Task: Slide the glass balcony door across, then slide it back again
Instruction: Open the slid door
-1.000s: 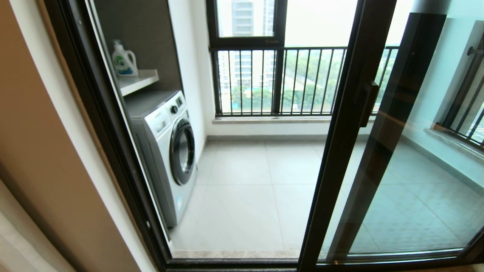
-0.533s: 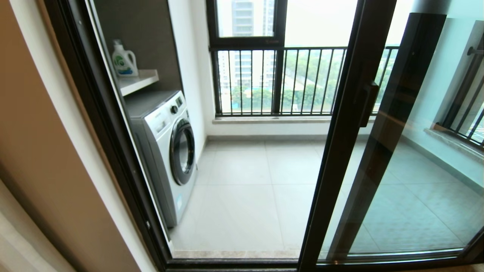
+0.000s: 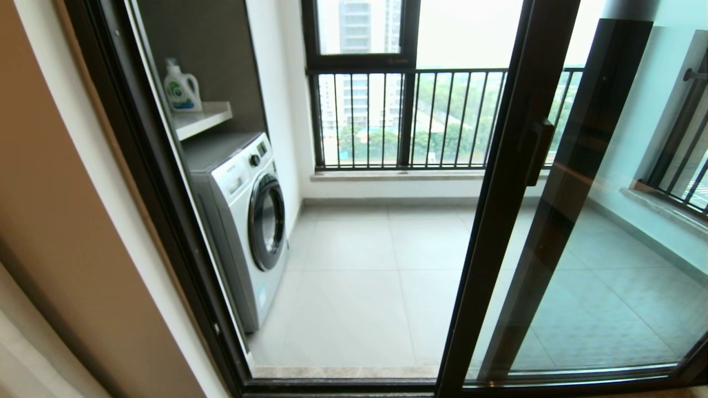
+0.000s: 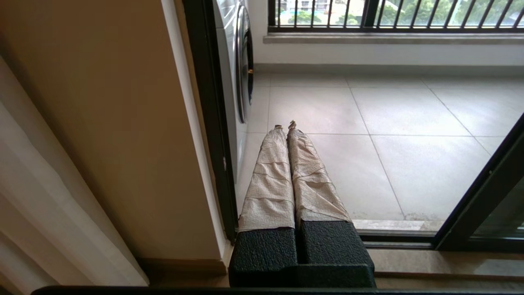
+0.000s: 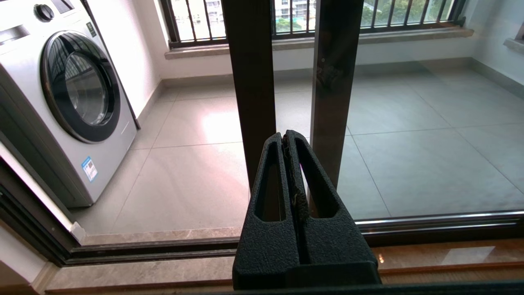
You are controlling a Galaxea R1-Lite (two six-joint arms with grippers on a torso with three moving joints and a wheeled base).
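Observation:
The glass balcony door [image 3: 498, 221] stands slid to the right, leaving the left of the doorway open. Its slim dark handle [image 3: 539, 152] sits on the near stile, and a second dark stile [image 3: 586, 166] shows behind the glass. Neither gripper appears in the head view. In the right wrist view my right gripper [image 5: 286, 137] is shut and empty, low above the track, just in front of the door's stile [image 5: 249, 82]. My left gripper [image 4: 285, 125], its fingers wrapped in pale tape, is shut and empty beside the left door frame [image 4: 208, 123]; the door's stile [image 4: 483, 196] lies far to its side.
A white washing machine [image 3: 243, 221] stands on the balcony's left, under a shelf with a detergent bottle [image 3: 180, 88]. A black barred railing [image 3: 415, 119] closes the far side. The floor track [image 5: 163, 246] runs below the grippers. A tan wall [image 3: 66, 221] lies left of the frame.

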